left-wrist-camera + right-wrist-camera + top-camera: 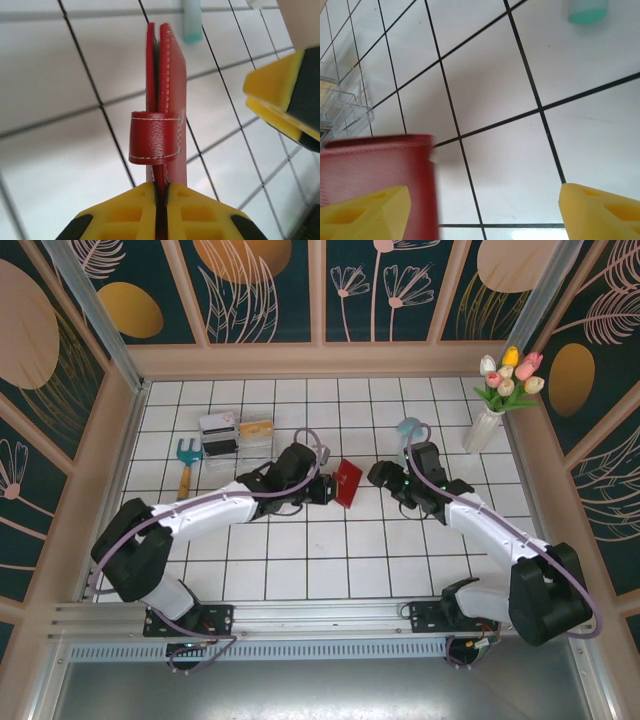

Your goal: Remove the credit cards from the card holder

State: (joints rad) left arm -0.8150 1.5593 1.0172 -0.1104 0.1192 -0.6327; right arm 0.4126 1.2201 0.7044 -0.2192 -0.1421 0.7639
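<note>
The card holder (347, 483) is a red folded wallet held on edge above the tiles, and my left gripper (325, 488) is shut on its near edge. In the left wrist view the yellow jaws (161, 192) pinch the card holder (167, 75), whose snap tab (154, 137) wraps round the closed halves. The credit cards are hidden inside. My right gripper (378, 475) stands open just right of the holder. In the right wrist view, the red card holder (375, 165) sits behind the left finger of that gripper (482, 200), with bare tile between the fingers.
A clear plastic box (237, 435) stands at the back left, with a blue toy fork (187, 462) beside it. A teal tool (410, 430) sits behind the right arm. A white vase of tulips (490, 420) is at the back right.
</note>
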